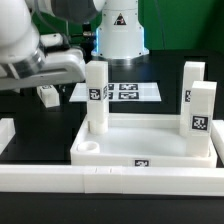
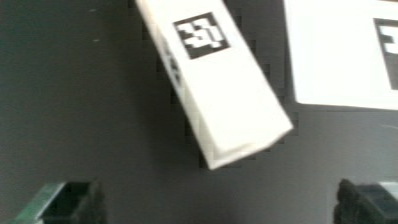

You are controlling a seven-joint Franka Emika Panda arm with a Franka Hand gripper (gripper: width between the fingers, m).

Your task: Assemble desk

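— Desk panel [image 1: 140, 150] sits well apart from the fingers [image 2: 63, 200], three legs [image 1: 96, 95] standing upright in its corners, one corner hole [image 1: 88, 147] bare.
— And the fourth leg [image 2: 222, 80]?
— Lying loose on the table [image 2: 89, 110] just ahead of the fingers, not between them, skewed to their line. Gripper [image 2: 214, 205] spread wide, holding nothing.
— So it's the pick-up, I reckon: ease forward, twist square to it, drop, pinch.

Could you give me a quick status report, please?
Hand open, empty, over loose leg lying on table. Desk panel: three upright legs, one corner hole bare. Nothing blocking the leg.
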